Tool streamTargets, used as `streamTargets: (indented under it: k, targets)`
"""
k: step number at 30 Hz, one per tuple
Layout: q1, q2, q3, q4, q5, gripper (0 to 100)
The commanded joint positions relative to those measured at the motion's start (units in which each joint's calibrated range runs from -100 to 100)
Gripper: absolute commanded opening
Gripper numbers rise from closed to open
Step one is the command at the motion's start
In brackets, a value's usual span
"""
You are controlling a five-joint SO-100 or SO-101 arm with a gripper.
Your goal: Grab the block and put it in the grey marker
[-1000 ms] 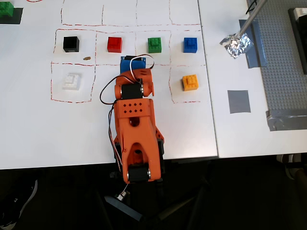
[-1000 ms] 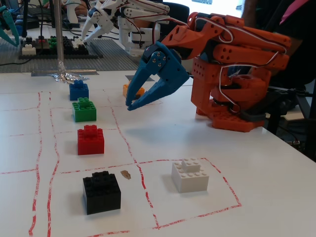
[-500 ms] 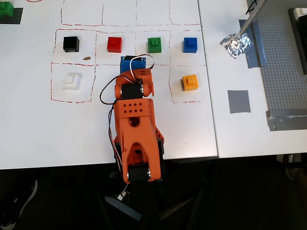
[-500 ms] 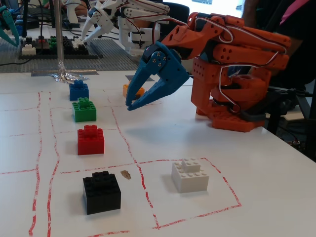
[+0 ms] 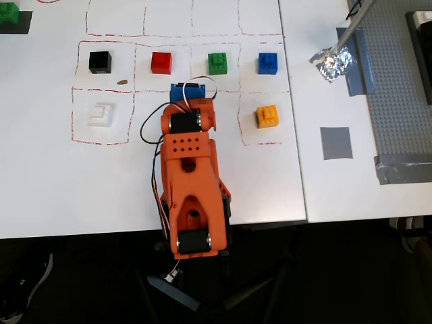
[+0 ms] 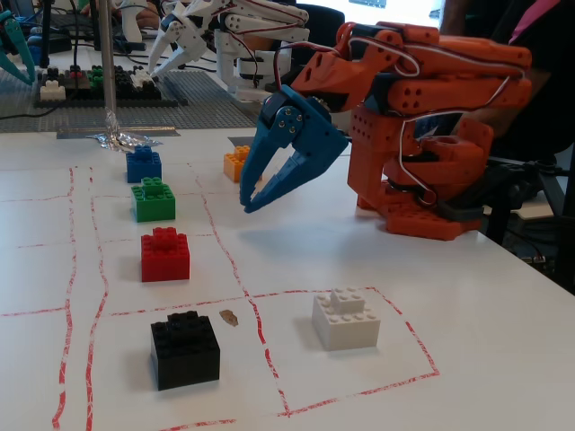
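— While the arm sits folded on the table, where is the block (image 5: 267,115)?

— In the overhead view it rests in its own red-dashed cell, to the right of the blue gripper (image 5: 187,91) and slightly nearer the arm's base, clear of it. In the fixed view most of it (image 6: 236,162) shows beside the blue fingers.

— And the gripper (image 6: 252,203) itself?

— Its 2 fingers (image 6: 289,180) meet at the tips in the fixed view, pointing down at the table with nothing between them. It hangs above the white surface, touching no brick.

— Where is the grey marker (image 5: 335,142)?

— Further right in the overhead view, past the block and beyond the seam of the white sheet, well apart from the gripper.

— What else lies around?

— Beyond the gripper in the overhead view runs a row of 4 bricks: black brick (image 5: 100,61), red brick (image 5: 161,62), green brick (image 5: 218,63), blue brick (image 5: 268,63). The white brick (image 5: 102,114) sits to the gripper's left. The crumpled foil (image 5: 332,63) lies far right, past the marker, beside the studded grey baseplate (image 5: 398,88). A small brown speck (image 5: 123,82) lies near the black brick.
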Motion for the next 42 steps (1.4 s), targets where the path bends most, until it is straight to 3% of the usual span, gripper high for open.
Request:
streamTargets:
  k: [1,23,35,42]
  targets:
    - [2.25,3.65,-11.09,1.48,-0.83,0]
    - [31.45,49.15,-65.21,30.95,-12.36,1]
    - [39.66,61.56,-71.56,35.44,-14.80,31]
    - [42.92,68.11,-73.92,33.80,-16.51,39]
